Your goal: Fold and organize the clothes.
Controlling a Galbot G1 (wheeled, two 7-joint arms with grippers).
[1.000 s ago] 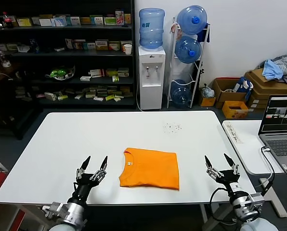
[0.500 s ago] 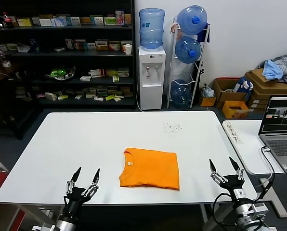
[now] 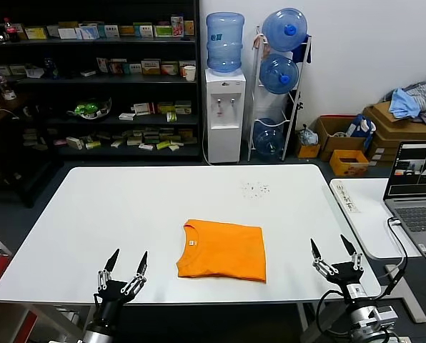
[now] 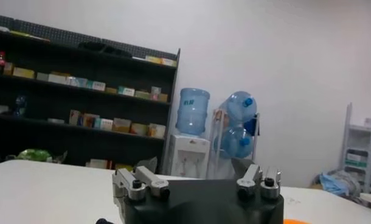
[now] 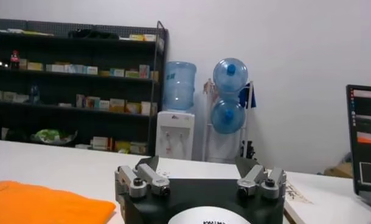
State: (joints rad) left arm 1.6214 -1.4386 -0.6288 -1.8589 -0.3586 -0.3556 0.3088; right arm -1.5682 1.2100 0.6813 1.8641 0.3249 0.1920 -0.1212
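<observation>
The orange T-shirt (image 3: 222,249) lies folded into a neat rectangle on the white table (image 3: 127,207), near its front edge, with the small white neck label at its left end. My left gripper (image 3: 126,260) is open and empty at the table's front edge, left of the shirt. My right gripper (image 3: 333,248) is open and empty at the front right corner, right of the shirt. The right wrist view shows the shirt's edge (image 5: 45,207) low on the table; its own gripper (image 5: 197,163) is spread. The left wrist view shows its gripper (image 4: 194,163) spread too.
A side desk with an open laptop (image 3: 417,193) stands right of the table. Behind are dark shelves (image 3: 91,78), a water dispenser (image 3: 224,107), a rack of water bottles (image 3: 281,71) and cardboard boxes with a grey-and-blue cloth heap (image 3: 413,100).
Both grippers have drawn back from beside the shirt to the table's front edge. The shirt has not moved.
</observation>
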